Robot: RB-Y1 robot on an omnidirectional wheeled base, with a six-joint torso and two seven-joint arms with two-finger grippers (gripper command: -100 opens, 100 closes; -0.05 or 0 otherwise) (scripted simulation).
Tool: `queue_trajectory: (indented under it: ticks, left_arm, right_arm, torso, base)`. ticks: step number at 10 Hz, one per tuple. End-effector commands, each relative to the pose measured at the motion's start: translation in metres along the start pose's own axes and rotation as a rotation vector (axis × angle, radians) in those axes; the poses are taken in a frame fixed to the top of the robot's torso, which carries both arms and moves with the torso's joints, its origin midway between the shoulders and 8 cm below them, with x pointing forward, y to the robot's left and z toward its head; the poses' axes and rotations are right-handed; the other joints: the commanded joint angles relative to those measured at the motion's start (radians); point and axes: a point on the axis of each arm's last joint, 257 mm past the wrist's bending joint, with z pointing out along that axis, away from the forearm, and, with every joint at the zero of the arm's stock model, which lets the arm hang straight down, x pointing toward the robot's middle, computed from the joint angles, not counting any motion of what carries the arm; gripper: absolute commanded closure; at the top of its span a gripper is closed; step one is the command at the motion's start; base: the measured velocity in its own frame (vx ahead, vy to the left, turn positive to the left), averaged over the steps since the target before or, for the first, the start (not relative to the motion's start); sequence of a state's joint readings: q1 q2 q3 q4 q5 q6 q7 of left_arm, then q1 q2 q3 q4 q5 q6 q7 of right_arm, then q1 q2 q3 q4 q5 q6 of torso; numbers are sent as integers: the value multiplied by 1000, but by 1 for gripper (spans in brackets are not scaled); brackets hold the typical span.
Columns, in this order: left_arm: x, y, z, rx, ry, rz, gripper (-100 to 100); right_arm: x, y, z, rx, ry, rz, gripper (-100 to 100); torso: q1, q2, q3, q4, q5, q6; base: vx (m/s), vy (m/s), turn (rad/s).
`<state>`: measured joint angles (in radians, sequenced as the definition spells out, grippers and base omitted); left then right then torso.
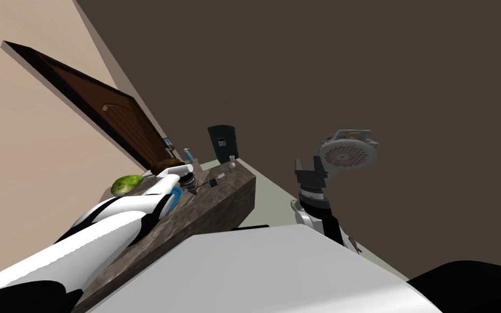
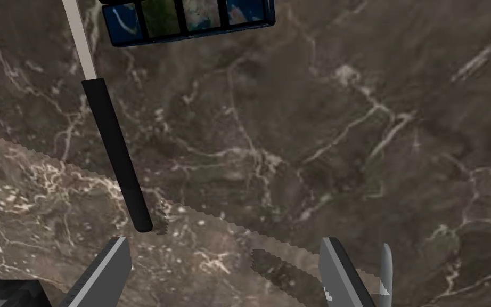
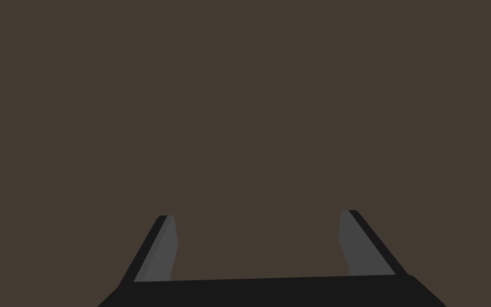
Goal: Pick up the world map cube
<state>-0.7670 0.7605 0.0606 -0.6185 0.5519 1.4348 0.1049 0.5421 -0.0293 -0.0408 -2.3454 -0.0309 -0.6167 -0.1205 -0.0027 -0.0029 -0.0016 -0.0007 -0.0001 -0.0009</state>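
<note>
The world map cube [image 2: 186, 18], with dark-framed tiles of blue sea and green land, lies on a brown marbled tabletop [image 2: 319, 133], well ahead of my left gripper [image 2: 227, 269]. That gripper hangs open over the bare marble with nothing between its fingers. A thin tool with a black handle [image 2: 116, 160] and a pale shaft lies between the cube and one fingertip. In the head view my left gripper [image 1: 188, 182] reaches over the table [image 1: 227, 201]. My right gripper [image 1: 310, 164] is raised beside the table, open [image 3: 255, 242] and empty.
On the table's far side sit a green leafy ball [image 1: 126, 183], a small bottle [image 1: 188, 155] and a dark upright box [image 1: 223, 142]. A brown door [image 1: 108, 117] leans behind them. A round white disc with red dots [image 1: 348, 152] is beyond my right gripper.
</note>
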Motion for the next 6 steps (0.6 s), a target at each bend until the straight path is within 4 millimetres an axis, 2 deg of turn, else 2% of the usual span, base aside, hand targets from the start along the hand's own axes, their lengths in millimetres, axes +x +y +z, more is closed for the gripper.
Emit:
queue_trajectory:
  ticks: [1,2,6]
  left_arm:
    - [-1,10,-2,-48,20,-14,-100]
    - [-1,17,-2,-79,34,-25,-100]
    - [8,23,-4,-114,69,-26,-100]
  right_arm:
    - [0,0,0,0,0,0,0]
    - [0,0,0,0,0,0,0]
    - [0,0,0,0,0,0,0]
  torso:
    - [0,0,0,0,0,0]
    - [-2,-1,-1,0,0,1]
    - [-3,-3,-2,-1,-1,0]
  base:
    - [43,-64,-178]
    - [61,-84,-257]
    - [62,-75,-59]
